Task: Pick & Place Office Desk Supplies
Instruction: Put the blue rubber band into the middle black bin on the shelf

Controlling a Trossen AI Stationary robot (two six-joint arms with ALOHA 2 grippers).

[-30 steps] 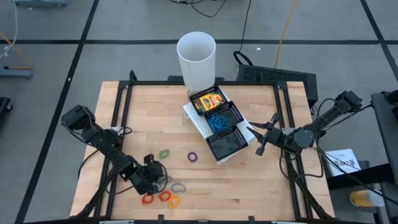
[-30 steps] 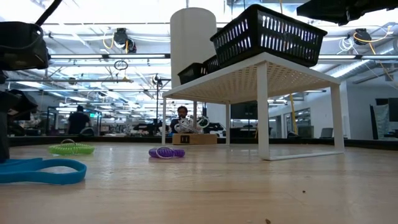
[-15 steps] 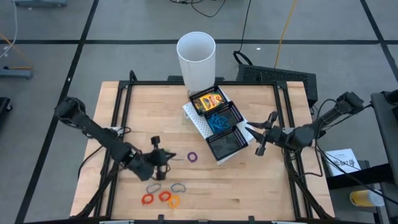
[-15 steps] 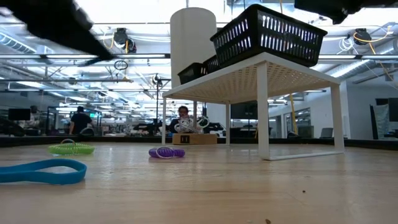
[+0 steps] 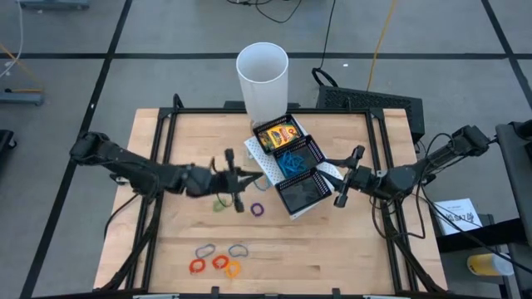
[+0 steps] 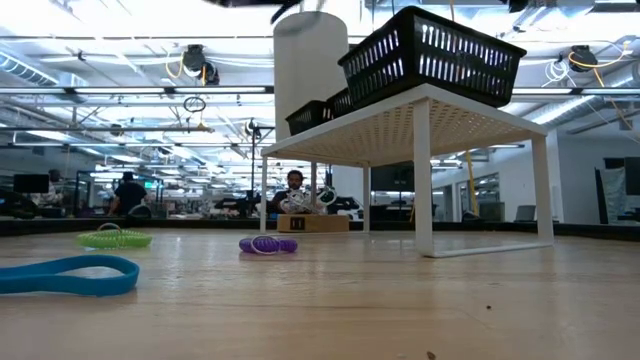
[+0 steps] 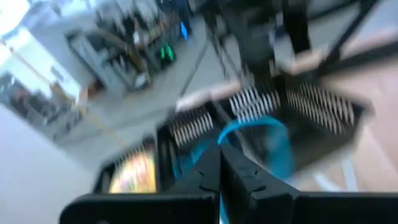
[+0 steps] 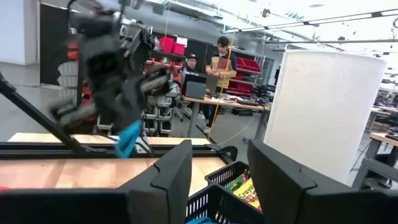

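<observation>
My left gripper (image 5: 248, 177) is raised over the middle of the table, just left of the black mesh tray (image 5: 306, 189), and is shut on a blue rubber band (image 7: 273, 134). The tray stands on a white riser. It holds a yellow-and-green crayon box (image 5: 278, 133) and blue bands (image 5: 291, 160). My right gripper (image 5: 337, 181) hovers open at the tray's right side. Green (image 5: 220, 204) and purple (image 5: 258, 209) loops lie flat on the wood. Grey, red and orange loops (image 5: 218, 259) lie near the near edge. My left gripper pinches the blue rubber band (image 7: 231, 134) between its shut fingertips (image 7: 211, 165). The fingers reach in roughly level from the table's left. The band loops out past the fingertips. In the right wrist view it hangs (image 8: 129, 140) below them, lifted clear of the table.
A tall white cup (image 5: 263, 75) stands at the far edge, just behind the tray. A black frame (image 5: 158, 133) runs round the tabletop. Another blue loop (image 6: 65, 272) lies near the low camera. People show in the room beyond the table.
My left gripper has risen from the loops at the near edge and swung toward the far right, up to the tray, staying shut on the blue band. A grey loop it had covered now shows. My right gripper has edged slightly toward the tray.
</observation>
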